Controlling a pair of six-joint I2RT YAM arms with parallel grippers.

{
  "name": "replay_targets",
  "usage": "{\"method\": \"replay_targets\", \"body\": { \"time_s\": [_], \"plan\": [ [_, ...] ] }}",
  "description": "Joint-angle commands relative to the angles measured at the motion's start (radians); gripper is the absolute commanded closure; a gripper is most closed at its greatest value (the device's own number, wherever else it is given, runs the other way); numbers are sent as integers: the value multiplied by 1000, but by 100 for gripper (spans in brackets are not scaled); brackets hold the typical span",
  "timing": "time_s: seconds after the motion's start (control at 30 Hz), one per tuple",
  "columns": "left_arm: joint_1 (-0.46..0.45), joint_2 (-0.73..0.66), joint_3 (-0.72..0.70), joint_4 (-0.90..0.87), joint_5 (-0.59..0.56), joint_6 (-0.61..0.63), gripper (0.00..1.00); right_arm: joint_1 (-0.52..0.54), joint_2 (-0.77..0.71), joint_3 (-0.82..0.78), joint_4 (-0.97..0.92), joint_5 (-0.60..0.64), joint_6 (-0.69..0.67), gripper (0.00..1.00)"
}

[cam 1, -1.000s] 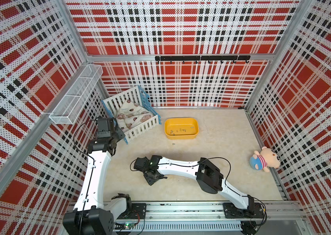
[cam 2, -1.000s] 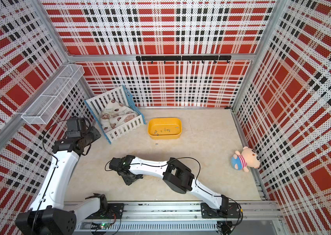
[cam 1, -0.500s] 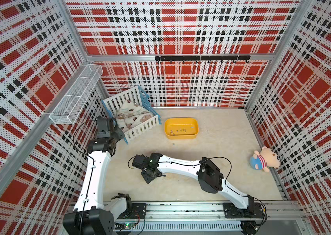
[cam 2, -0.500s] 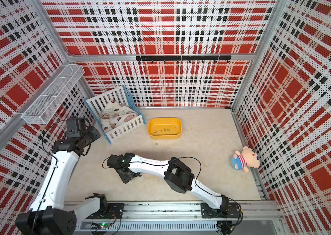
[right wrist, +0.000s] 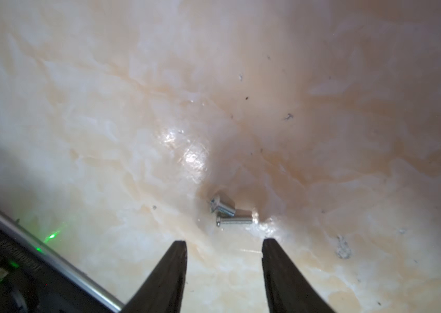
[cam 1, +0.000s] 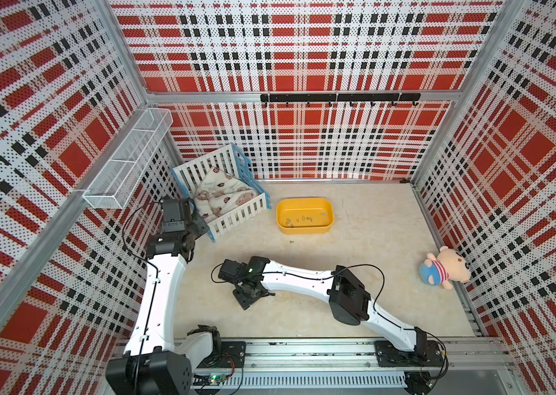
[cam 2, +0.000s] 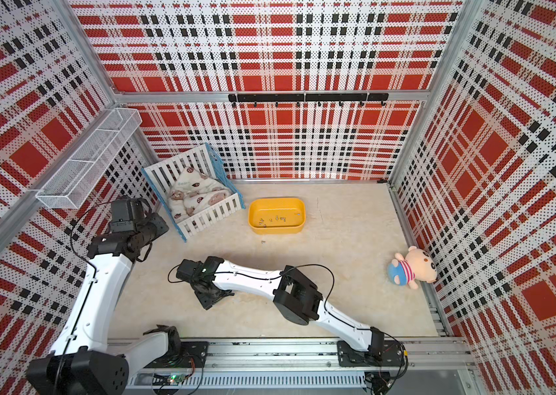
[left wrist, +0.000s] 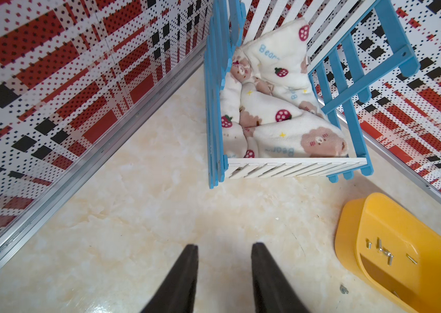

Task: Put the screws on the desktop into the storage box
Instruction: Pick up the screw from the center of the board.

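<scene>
The yellow storage box (cam 1: 304,230) (cam 2: 276,230) stands on the beige desktop (cam 1: 372,273) and holds several small silver screws (cam 1: 299,219) (left wrist: 382,249). One loose screw (cam 1: 291,242) (cam 2: 263,242) lies just in front of the box. My right gripper (right wrist: 224,244) (cam 1: 247,299) hangs low over the desktop, open and empty. Two screws (right wrist: 230,214) lie touching each other just beyond its fingertips. My left gripper (left wrist: 224,246) (cam 1: 198,225) is open and empty, up by the crib's near corner. The box (left wrist: 349,230) and the loose screw (left wrist: 344,290) lie to one side of it.
A white-and-blue crib (cam 1: 232,212) with a bear blanket stands back left beside the box. A wire basket (cam 1: 126,171) hangs on the left wall. A plush toy (cam 1: 444,266) lies by the right wall. The arms' base rail (cam 1: 304,352) runs along the front edge.
My right wrist has shifted slightly to the left over the desktop. The left arm has stayed still, and both jaws have kept their spread.
</scene>
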Motion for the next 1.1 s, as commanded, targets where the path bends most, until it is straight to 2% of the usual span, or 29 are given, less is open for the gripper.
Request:
{"method": "replay_targets", "body": {
  "time_s": [0.0, 0.17, 1.07],
  "plan": [
    [11, -19, -8, 3, 6, 14, 60, 9, 35, 30, -39, 7, -11, 49],
    [11, -19, -8, 4, 7, 13, 60, 8, 61, 57, -51, 3, -12, 49],
    [17, -19, -16, 7, 10, 20, 60, -1, 81, 82, -65, 12, -21, 72]
  ]
}}
